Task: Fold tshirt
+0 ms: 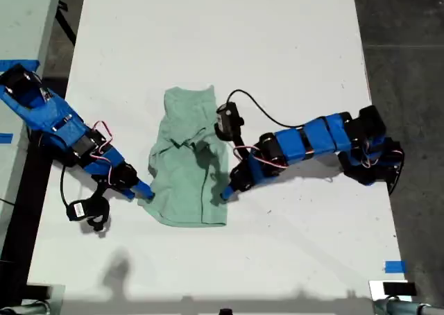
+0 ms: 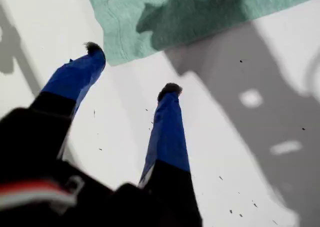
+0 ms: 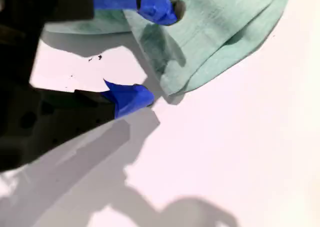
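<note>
The tshirt (image 1: 187, 159), rumpled mid-table (image 1: 277, 51) between the arms, looks light, soft and limp, so you should pinch a hem corner, where my first gripper (image 2: 131, 69) gapes wide just short of it and my second gripper (image 3: 159, 53) straddles its edge, also spread.

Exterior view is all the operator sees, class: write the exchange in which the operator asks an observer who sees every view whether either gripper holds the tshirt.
Operator: Does my first gripper hold the tshirt?
Observer: No. It is open, with only bare table between its fingers.
Operator: And my second gripper?
Observer: Open too, astride the tshirt's edge: one finger above the cloth, the other over the table beside it.
</note>
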